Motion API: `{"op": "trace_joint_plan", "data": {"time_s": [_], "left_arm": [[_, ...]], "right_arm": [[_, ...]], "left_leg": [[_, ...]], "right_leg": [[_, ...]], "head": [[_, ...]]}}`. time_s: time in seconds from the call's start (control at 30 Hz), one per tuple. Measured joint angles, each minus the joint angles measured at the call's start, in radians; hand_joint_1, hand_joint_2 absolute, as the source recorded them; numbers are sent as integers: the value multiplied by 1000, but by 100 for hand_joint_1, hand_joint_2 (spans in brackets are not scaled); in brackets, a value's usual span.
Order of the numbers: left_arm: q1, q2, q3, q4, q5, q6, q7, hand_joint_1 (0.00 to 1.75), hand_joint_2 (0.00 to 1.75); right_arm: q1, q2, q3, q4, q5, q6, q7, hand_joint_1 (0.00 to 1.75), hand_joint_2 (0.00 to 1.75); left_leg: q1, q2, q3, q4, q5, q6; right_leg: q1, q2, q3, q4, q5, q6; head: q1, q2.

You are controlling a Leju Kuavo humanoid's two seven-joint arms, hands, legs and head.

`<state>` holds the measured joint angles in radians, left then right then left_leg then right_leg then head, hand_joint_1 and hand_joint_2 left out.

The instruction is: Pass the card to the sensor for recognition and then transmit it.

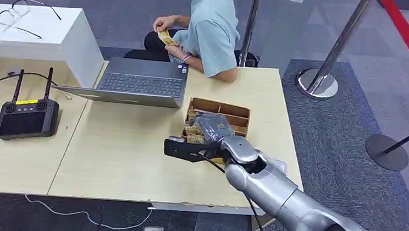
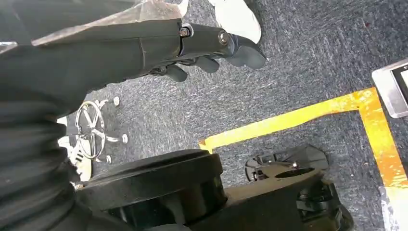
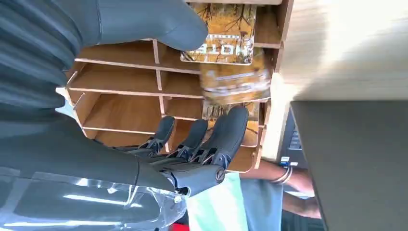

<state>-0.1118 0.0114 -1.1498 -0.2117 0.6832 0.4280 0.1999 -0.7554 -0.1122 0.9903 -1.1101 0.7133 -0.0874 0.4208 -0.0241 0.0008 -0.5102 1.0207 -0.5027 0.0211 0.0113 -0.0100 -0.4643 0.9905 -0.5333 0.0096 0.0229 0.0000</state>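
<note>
The right hand reaches over the wooden box at the middle of the frame on the worktop. Its fingers are spread apart around a yellow card in the box; I cannot tell whether they grip it. The left hand hangs over the floor, fingers curled, holding nothing.

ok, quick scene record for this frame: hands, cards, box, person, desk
right hand: over the box, fingers apart, holding nothing
left hand: hanging by the floor, fingers curled, nothing in it
box: wooden, divided, on the table near the laptop
cards: yellow-brown, in the box's end slots
person: seated behind the table, holding a card
table: also a black controller with antennas
sensor: cannot tell which item
</note>
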Motion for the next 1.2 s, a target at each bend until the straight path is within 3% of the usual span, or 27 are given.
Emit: {"op": "trace_joint_plan", "data": {"time_s": [1.2], "left_arm": [[0,0,0,0,-14,3,0,0,175]], "right_arm": [[-25,47,25,124,45,13,-13,73,175]], "left_leg": [[0,0,0,0,0,0]], "right_leg": [[0,0,0,0,0,0]], "head": [[0,0]]}}
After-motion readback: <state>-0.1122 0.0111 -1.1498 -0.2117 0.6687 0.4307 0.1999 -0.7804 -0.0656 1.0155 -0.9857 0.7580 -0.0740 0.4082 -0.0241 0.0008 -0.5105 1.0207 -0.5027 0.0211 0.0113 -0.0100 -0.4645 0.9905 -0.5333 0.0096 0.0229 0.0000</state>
